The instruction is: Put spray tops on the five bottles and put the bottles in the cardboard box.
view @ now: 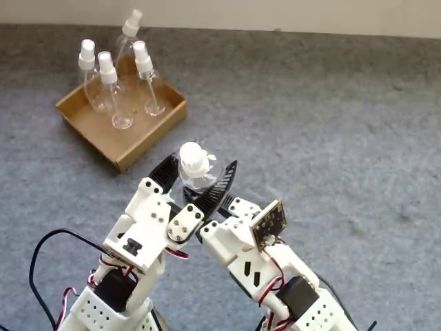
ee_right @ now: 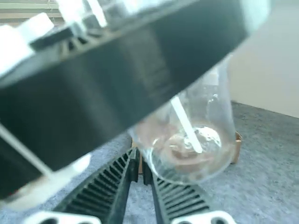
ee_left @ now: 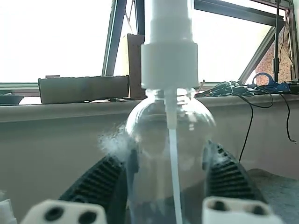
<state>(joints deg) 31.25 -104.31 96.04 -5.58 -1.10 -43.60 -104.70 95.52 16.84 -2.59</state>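
A clear bottle (view: 195,167) with a white spray top (view: 192,156) stands upright between the black fingers of my left gripper (view: 196,174), which is shut on it just in front of the cardboard box (view: 151,143). In the left wrist view the bottle (ee_left: 168,126) has one ribbed finger (ee_left: 105,179) on each side. My right gripper (ee_right: 141,186) is shut with nothing in it, low beside the bottle's base (ee_right: 196,144) and under the left gripper's finger (ee_right: 117,88). Several capped bottles (view: 110,83) stand in the box.
The box sits at the far left on grey carpet (view: 317,117). Both arm bases crowd the near edge, with cables (view: 41,269) at the near left. A corner of the box (ee_right: 237,144) appears behind the bottle in the right wrist view.
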